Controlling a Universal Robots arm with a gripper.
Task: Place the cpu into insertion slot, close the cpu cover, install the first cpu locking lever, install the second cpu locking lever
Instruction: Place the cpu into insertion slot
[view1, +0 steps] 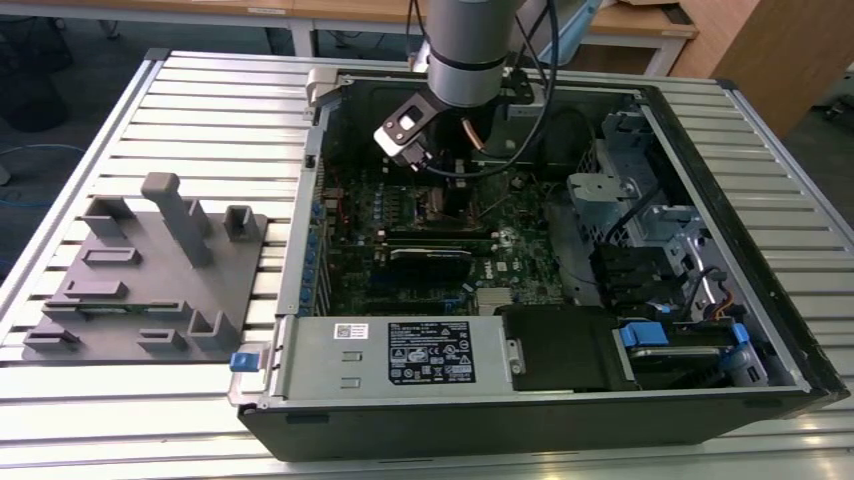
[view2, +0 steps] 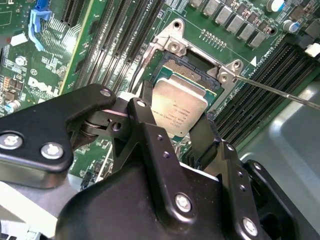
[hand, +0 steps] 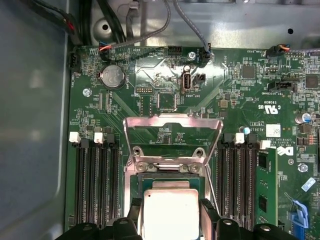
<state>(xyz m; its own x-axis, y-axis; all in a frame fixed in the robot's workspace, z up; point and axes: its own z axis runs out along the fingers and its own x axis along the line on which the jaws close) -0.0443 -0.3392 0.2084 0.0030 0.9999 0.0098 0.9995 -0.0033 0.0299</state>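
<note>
Holding one cpu (view2: 180, 115) in the gripper (view2: 177, 105), two fingers (view2: 204, 135) flanking it, just over the one insertion slot (view2: 189, 68); one cpu cover (hand: 172, 121) stands swung open.

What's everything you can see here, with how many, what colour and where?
computer case: one, black, open on the slatted table.
power supply: one, grey, along one edge of the case.
circuit board: one, green, on the case floor.
memory slots: several, black, both sides of the socket.
socket: one, dark centre, on the board.
socket cover: one, dull metal, raised open.
chip: one, silver-grey, over the socket.
fixture tray: one, grey, on the table, exterior view's left.
gripper: one, black, shut on the chip.
arm: one, grey, above the case.
</note>
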